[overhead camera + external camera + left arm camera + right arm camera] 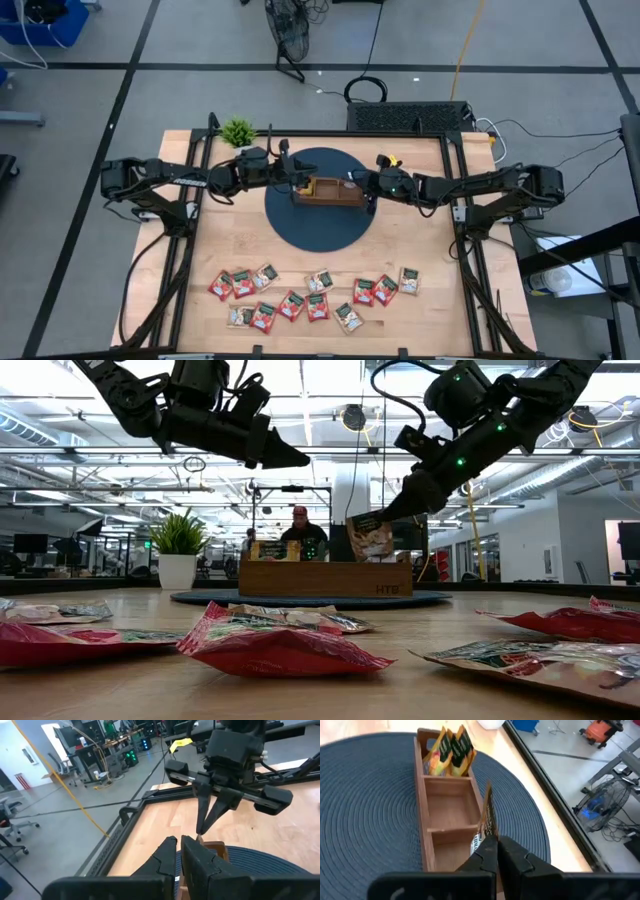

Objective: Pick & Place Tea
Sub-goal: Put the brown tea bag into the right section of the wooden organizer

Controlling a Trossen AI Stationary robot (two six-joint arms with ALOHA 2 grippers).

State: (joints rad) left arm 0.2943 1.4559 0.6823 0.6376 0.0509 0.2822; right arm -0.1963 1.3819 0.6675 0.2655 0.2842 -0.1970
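Brown three-compartment wooden tray [451,815] on the round dark mat [300,228] awaits the green-and-white tea sachet [485,822] pinched upright in the right gripper [496,851], best lowered straight into the end compartment, while the left gripper [179,851] hovers clenched, empty.

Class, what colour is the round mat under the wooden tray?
Dark blue, with ringed ribbing; the mat under the tray shows best in the right wrist view.

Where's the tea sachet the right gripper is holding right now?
The tea sachet hangs pinched in the right gripper, over the wooden tray's right-hand end compartment on the round mat.
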